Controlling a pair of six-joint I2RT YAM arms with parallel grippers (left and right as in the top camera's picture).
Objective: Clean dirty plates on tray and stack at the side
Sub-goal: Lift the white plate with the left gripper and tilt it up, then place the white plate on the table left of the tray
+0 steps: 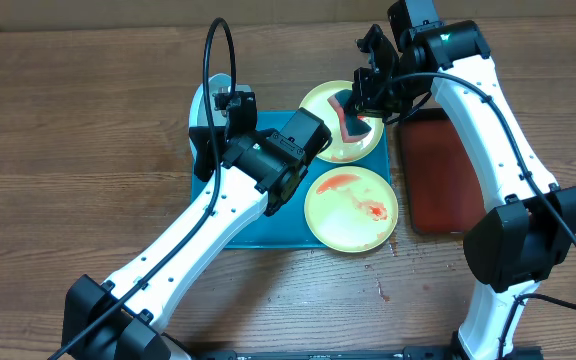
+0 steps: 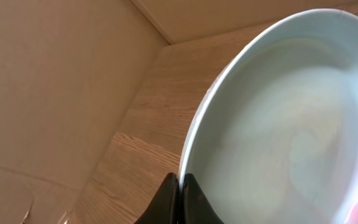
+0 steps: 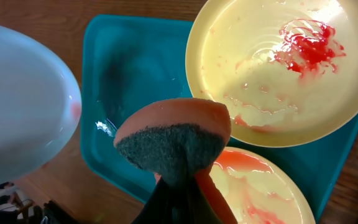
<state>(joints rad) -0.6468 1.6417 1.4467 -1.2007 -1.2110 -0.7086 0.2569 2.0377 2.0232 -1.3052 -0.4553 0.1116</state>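
At the tray [image 3: 135, 68] edge, left gripper [image 2: 180, 196] clamps the pale plate [image 2: 278, 124] by its rim, face tilted toward right gripper [image 3: 174, 193] clenching sponge [image 3: 173, 140].

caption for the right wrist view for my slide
Right claw pinching a sponge over the tray, two sauce-smeared plates beyond, a pale blue plate at frame left.

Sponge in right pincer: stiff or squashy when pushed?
Probably soft: the sponge bulges and folds where the right pincer pinches it. Its dark scouring face looks rough, so it should drag rather than slip on a sauce-smeared plate. Clamped at its middle only, it may bend sideways.
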